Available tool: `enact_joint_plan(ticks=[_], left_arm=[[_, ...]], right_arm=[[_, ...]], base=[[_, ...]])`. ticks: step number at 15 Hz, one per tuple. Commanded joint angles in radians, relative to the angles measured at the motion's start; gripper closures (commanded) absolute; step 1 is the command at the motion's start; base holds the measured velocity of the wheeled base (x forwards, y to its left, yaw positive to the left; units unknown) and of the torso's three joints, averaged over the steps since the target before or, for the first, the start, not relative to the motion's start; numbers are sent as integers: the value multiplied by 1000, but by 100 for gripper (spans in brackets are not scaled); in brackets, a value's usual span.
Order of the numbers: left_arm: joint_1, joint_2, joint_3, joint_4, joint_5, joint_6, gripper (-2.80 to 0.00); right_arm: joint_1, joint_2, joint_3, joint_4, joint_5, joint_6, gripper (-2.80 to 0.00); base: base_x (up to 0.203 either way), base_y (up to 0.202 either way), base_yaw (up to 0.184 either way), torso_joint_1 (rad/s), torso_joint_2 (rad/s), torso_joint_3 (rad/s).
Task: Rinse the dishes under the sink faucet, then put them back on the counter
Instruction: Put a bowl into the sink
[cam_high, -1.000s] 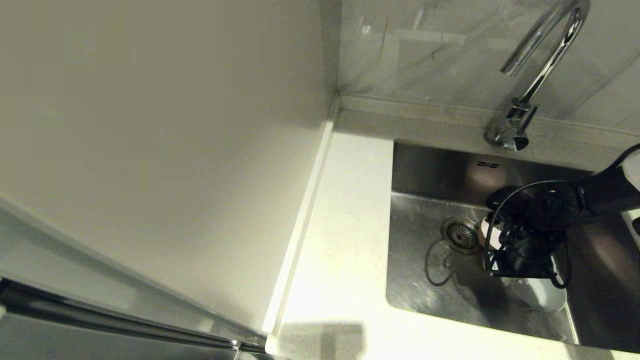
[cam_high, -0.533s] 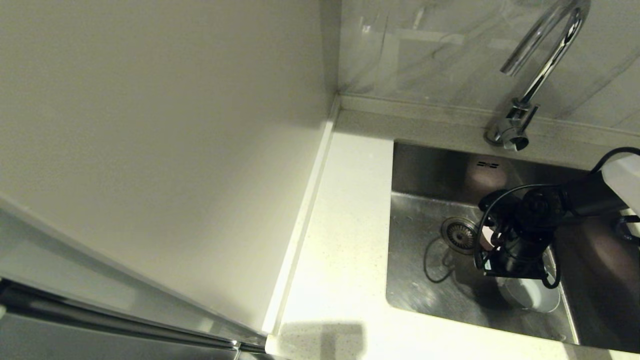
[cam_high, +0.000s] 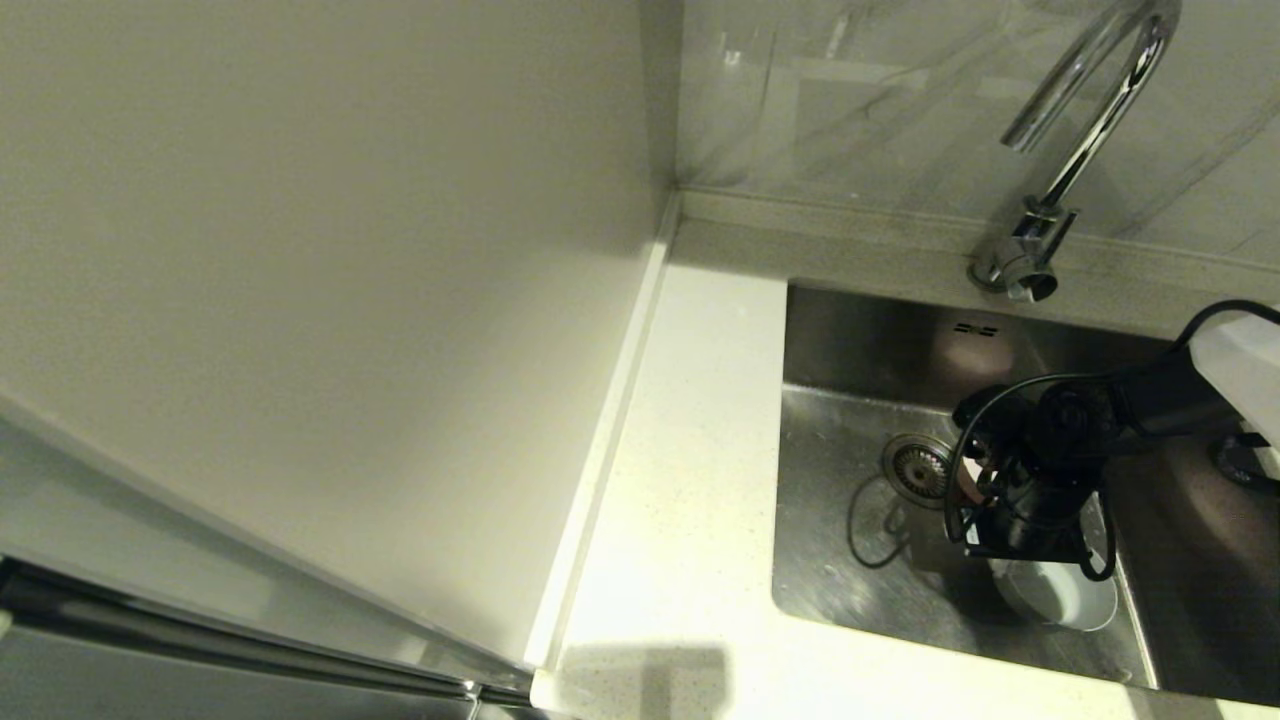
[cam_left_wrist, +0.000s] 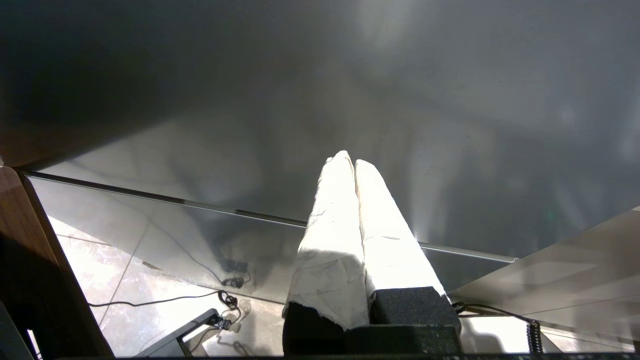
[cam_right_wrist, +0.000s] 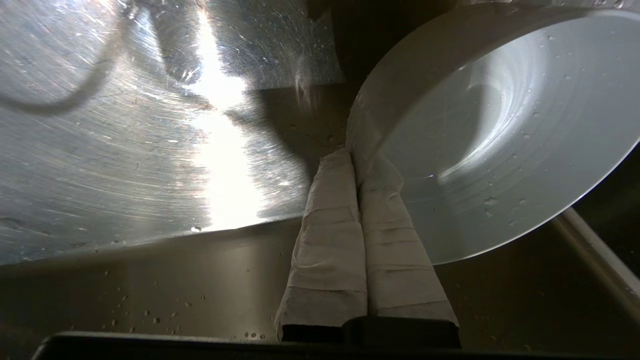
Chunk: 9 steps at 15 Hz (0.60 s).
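Setting: domestic kitchen. Evidence: stainless steel sink (cam_high: 850, 400) set into speckled white counter (cam_high: 690, 480), chrome gooseneck faucet (cam_high: 1060, 170), marbled backsplash (cam_high: 880, 100) behind.

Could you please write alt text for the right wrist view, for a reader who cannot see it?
The right end effector, its white-wrapped fingers shut, pinches the rim of a pale blue-white bowl that is tilted and speckled with water droplets. Behind them lies the scratched, brightly lit steel floor of the sink.

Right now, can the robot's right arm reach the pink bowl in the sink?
Probably yes, once free: the right gripper is shut on the blue-white bowl, and the pink bowl sits right beside it by the drain.
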Motion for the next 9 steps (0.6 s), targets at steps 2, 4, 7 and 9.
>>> enact_joint_plan(ticks=[2, 4, 7, 9], left_arm=[[0, 0, 3, -1, 0, -1, 0], [0, 0, 3, 1, 0, -1, 0], [0, 0, 3, -1, 0, -1, 0], [0, 0, 3, 0, 0, -1, 0]], right_arm=[[0, 29, -2, 3, -1, 4, 0], [1, 36, -8, 3, -1, 3, -280], [2, 49, -35, 3, -1, 4, -280], [1, 44, -37, 3, -1, 4, -280]], base=[[0, 0, 0, 0, 0, 0], [0, 0, 0, 0, 0, 0], [0, 0, 0, 0, 0, 0], [0, 0, 0, 0, 0, 0]])
